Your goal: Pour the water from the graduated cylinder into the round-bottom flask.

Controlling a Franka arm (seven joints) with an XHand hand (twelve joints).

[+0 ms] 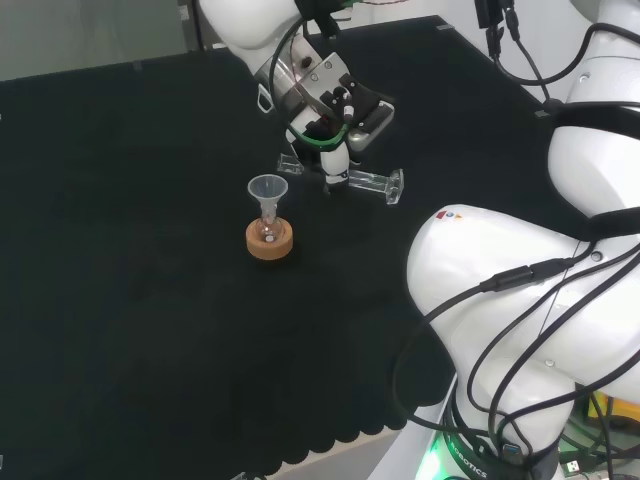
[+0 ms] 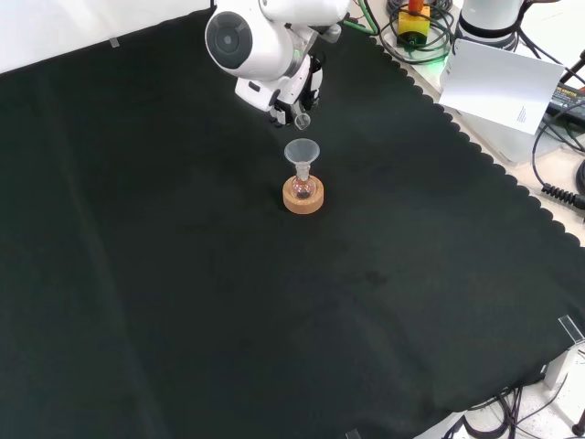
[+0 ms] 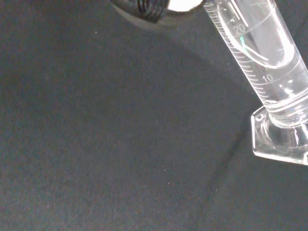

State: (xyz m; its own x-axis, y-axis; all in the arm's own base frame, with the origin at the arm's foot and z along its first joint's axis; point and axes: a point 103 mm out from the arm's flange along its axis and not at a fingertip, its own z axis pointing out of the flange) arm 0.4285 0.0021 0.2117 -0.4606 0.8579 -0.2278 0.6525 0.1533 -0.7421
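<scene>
Hand (image 1: pixel 335 110) lowered behind funnel-topped flask (image 1: pixel 269 228), fingers wrapped round tilted graduated cylinder (image 3: pixel 262 57), water inside

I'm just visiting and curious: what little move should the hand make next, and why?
Probably carry the graduated cylinder toward the funnel on the flask. The hand holds it tilted with water inside, beside the funnel, not yet over it.
</scene>
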